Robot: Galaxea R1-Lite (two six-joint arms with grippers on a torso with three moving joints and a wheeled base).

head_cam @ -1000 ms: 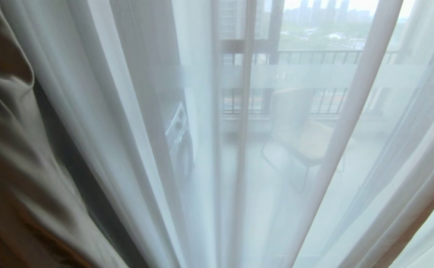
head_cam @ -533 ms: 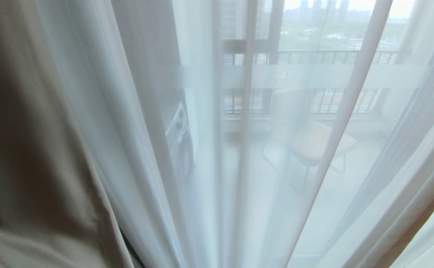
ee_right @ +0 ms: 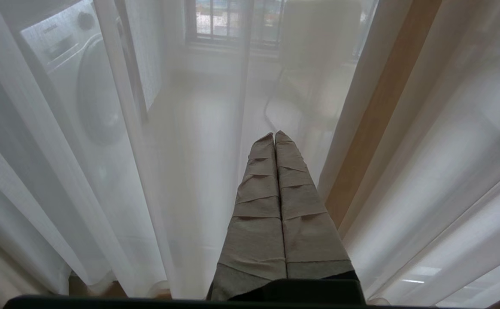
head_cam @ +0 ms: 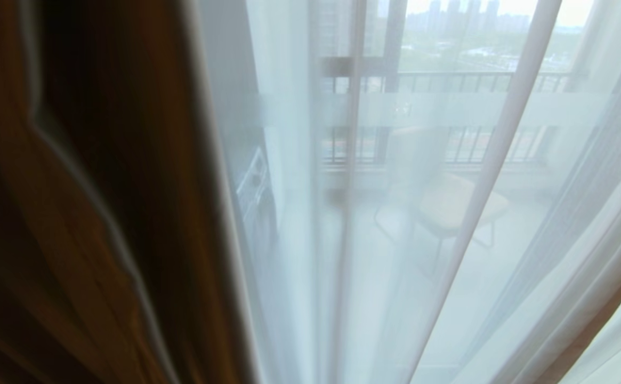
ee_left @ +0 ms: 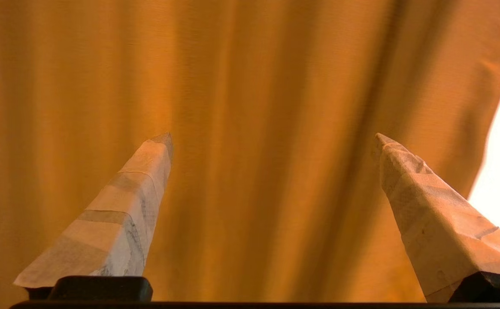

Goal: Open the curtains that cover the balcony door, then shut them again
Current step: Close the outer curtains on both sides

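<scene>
The curtains fill the head view: a thick panel (head_cam: 102, 213) hangs dark and close on the left, and the sheer white layer (head_cam: 449, 240) covers the rest. Through the sheer I make out the balcony door with its frosted band (head_cam: 422, 109). Neither gripper shows in the head view. In the left wrist view my left gripper (ee_left: 272, 136) stands open, its taped fingers (ee_left: 116, 223) wide apart and facing the thick cloth (ee_left: 254, 77), with nothing between them. My right gripper (ee_right: 274, 134) is shut and empty, pointing at the sheer layer (ee_right: 104, 180).
Behind the sheer, on the balcony, stand a washing machine (head_cam: 257, 181) on the left, also seen as the washing machine (ee_right: 78, 86), and a chair (head_cam: 438, 208) in the middle. A barred railing (head_cam: 449, 80) runs along the far side.
The thick panel has swung to the right and now covers the left third of the head view, hiding the sheer folds that showed there. The rest of the scene has stayed put.
</scene>
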